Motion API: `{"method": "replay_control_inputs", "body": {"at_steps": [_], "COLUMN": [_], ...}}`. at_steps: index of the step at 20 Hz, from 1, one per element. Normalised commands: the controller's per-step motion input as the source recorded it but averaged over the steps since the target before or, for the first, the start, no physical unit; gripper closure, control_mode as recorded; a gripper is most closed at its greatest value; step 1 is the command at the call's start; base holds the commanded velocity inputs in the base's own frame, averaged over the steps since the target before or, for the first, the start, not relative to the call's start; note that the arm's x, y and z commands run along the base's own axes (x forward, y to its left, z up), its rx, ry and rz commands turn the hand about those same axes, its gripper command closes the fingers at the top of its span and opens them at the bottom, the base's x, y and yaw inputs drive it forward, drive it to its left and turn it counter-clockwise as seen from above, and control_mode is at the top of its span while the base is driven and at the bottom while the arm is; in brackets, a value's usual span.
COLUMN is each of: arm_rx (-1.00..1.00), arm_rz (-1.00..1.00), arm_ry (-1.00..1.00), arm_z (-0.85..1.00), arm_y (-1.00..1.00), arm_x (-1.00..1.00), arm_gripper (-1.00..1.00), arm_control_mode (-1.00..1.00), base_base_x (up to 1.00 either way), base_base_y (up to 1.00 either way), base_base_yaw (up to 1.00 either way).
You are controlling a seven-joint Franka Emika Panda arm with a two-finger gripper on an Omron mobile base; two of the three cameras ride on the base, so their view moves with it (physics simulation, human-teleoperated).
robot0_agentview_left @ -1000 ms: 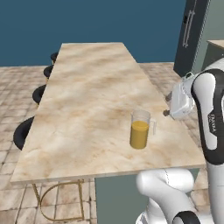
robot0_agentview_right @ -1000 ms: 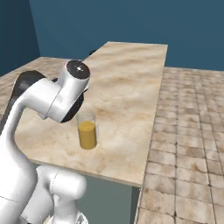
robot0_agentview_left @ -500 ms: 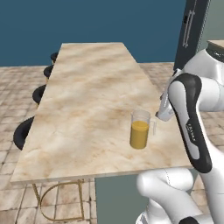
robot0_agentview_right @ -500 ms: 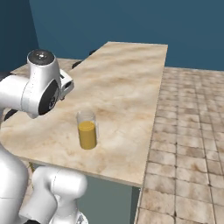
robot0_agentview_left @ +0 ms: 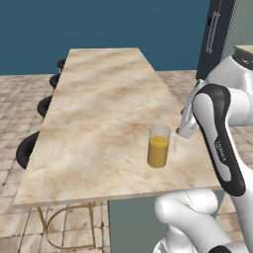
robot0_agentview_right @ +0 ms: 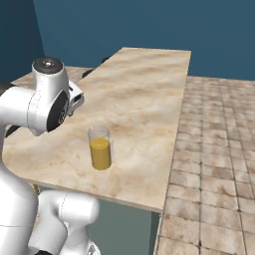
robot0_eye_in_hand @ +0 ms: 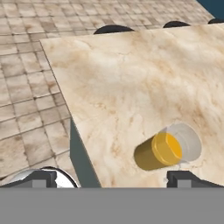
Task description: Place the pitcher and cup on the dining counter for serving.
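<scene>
Orange-filled clear pitcher [robot0_agentview_left: 159,146], beige-marbled dining counter [robot0_agentview_left: 99,113]

Black round stools [robot0_agentview_left: 28,148] stood in a row along the far long side of the surface, their seats partly tucked beneath its edge. A brass-coloured wire frame [robot0_agentview_left: 66,225] showed under its near corner. Beige stone floor tiles [robot0_agentview_right: 214,149] covered the ground. A dark teal wall [robot0_agentview_left: 99,24] rose behind, with a dark tall cabinet [robot0_agentview_left: 215,34] bearing a long handle at right.

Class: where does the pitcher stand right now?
The pitcher stands upright on the dining counter, near its front edge, on the robot's right side.
</scene>
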Motion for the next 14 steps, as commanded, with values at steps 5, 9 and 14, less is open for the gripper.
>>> {"method": "replay_control_inputs", "body": {"at_steps": [5,9,14], "arm_rx": [0.00,0.00,0.00], "arm_rz": [0.00,0.00,0.00], "arm_ry": [0.00,0.00,0.00], "arm_z": [0.00,0.00,0.00], "arm_y": [0.00,0.00,0.00], "arm_x": [0.00,0.00,0.00], "arm_gripper": [-1.00,-1.00,-1.00], "arm_control_mode": [1.00,1.00,1.00], "base_base_x": [-0.36,-0.56,-0.73], "base_base_y": [0.05,0.00,0.00], "base_base_yaw": [-0.29,-0.56,-0.72]}}
